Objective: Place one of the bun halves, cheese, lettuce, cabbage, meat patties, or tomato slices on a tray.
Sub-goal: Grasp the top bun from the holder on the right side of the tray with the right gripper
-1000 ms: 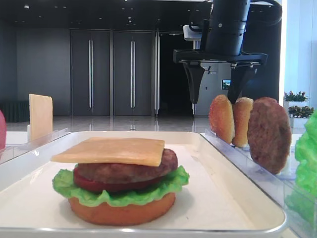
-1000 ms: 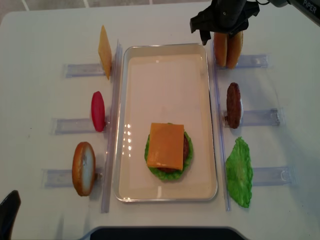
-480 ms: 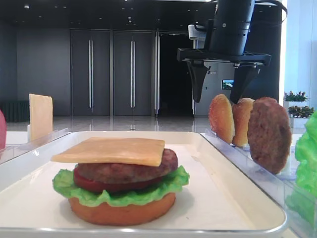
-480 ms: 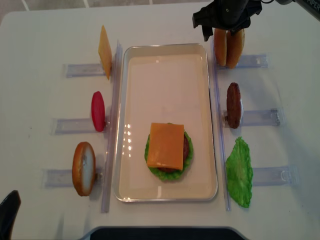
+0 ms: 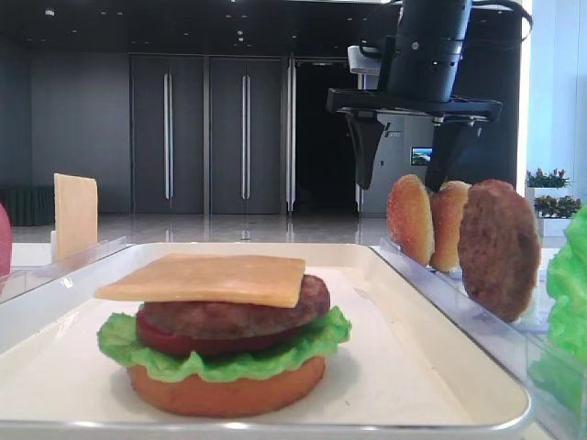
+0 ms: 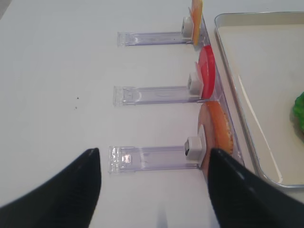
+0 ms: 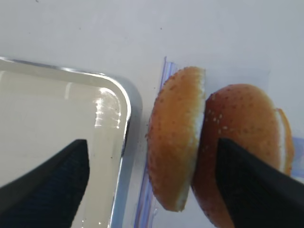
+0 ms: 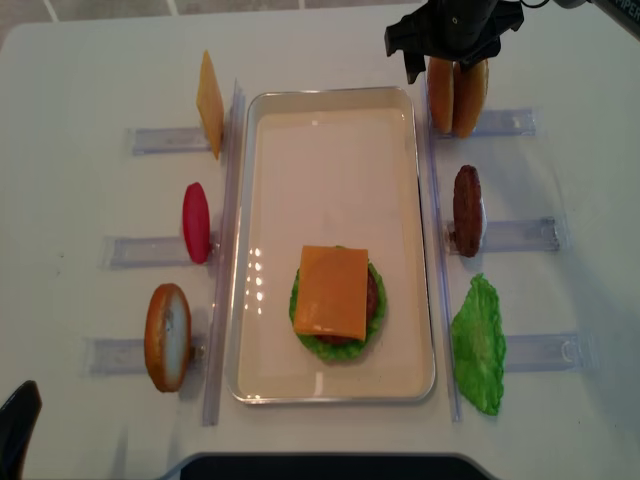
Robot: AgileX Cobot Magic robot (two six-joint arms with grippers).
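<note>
Two bun halves (image 7: 178,142) (image 8: 452,95) stand on edge in a clear rack right of the white tray (image 8: 330,130). My right gripper (image 7: 152,142) (image 5: 402,172) hangs open just above them; one finger is over the tray's corner, the other over the rear bun. It holds nothing. On the tray sits a stack topped by a cheese slice (image 8: 333,290), over a patty, tomato, lettuce and a flat bun. My left gripper (image 6: 152,156) is open and empty above a rack holding another bun half (image 6: 216,128).
Racks left of the tray hold a cheese slice (image 8: 209,102) and a tomato slice (image 8: 196,222). Racks on the right hold a meat patty (image 8: 466,210) and a lettuce leaf (image 8: 478,345).
The right gripper shifted slightly right over the bun halves, then held still. Nothing was gripped. The left arm has not moved.
</note>
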